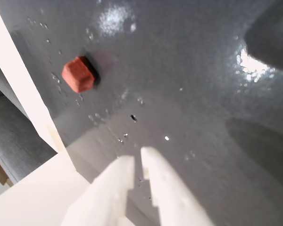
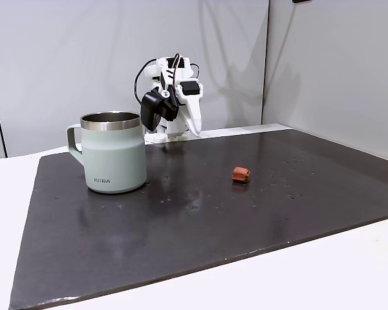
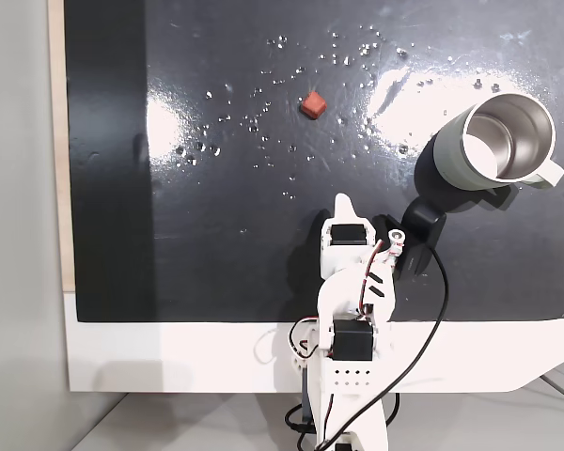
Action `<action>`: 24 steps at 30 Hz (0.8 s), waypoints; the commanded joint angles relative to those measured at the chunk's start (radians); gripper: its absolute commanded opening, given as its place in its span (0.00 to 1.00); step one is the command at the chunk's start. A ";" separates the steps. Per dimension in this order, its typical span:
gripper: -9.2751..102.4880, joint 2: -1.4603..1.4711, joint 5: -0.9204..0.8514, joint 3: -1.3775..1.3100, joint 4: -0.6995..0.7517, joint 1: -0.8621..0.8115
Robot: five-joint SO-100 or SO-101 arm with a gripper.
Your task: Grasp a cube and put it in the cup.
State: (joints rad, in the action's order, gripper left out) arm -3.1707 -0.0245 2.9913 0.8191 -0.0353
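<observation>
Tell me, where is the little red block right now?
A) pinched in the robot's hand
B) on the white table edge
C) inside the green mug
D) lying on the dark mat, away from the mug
D: the cube lies alone on the dark mat, apart from the cup and well short of the hand.

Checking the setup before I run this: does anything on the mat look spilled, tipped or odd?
Nothing is tipped: the cup stands upright and the cube lies apart from it on the dark mat. The one oddity is small shiny specks, perhaps droplets, scattered around the cube. The end effector hangs above the mat, nearly shut.
</observation>
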 commanded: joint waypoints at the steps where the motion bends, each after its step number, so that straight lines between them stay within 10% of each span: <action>1: 0.08 -0.008 -0.017 -0.038 -0.018 0.014; 24: 0.08 0.787 0.186 -0.810 -0.034 0.121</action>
State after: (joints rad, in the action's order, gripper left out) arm -2.4436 0.1335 2.2979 0.8099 0.0844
